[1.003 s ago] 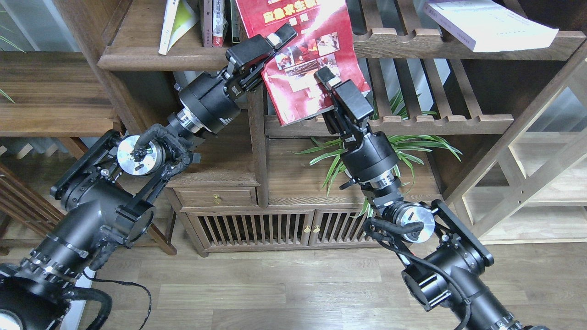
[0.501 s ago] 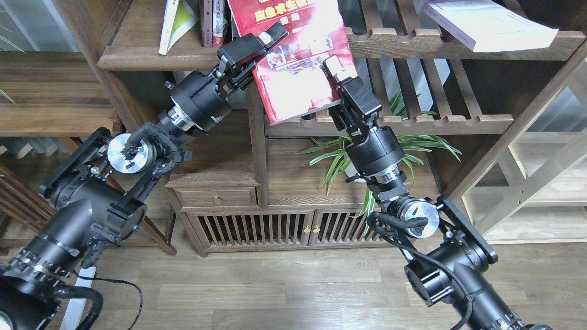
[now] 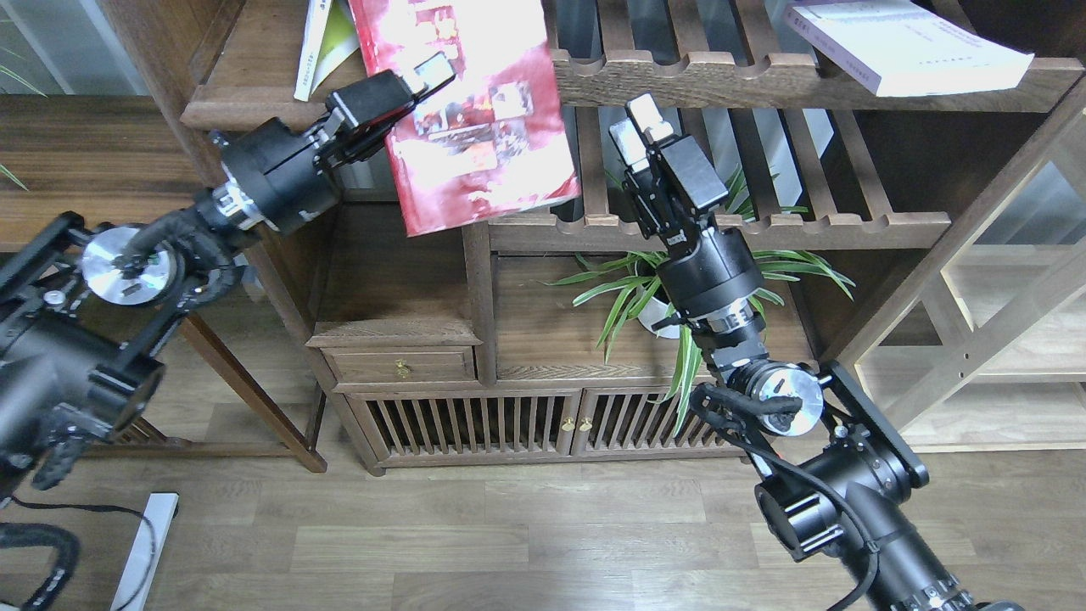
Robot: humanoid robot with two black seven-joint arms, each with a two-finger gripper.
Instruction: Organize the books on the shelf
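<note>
Since the earlier frame the left hand (image 3: 405,85) has carried the red book (image 3: 467,127) leftward, off the slatted rack (image 3: 721,225) and toward the solid plank shelf (image 3: 254,106). The right hand (image 3: 642,127) has let go and now stands apart from the cover, its fingers parted and holding nothing.

The left hand is clamped on the red book's left edge, one finger lying across the front cover. That single edge grip lets the book hang tilted, its lower corner dropping below the shelf's front edge, probably so it can be swung upright beside the yellow-green book (image 3: 327,42), which leans on the shelf just behind it. The white book (image 3: 908,47) lies flat on the upper slatted rack, well apart to the right.

The red cover shows small photo panels; glare washes out its title, and the other books' print is too small to read.
</note>
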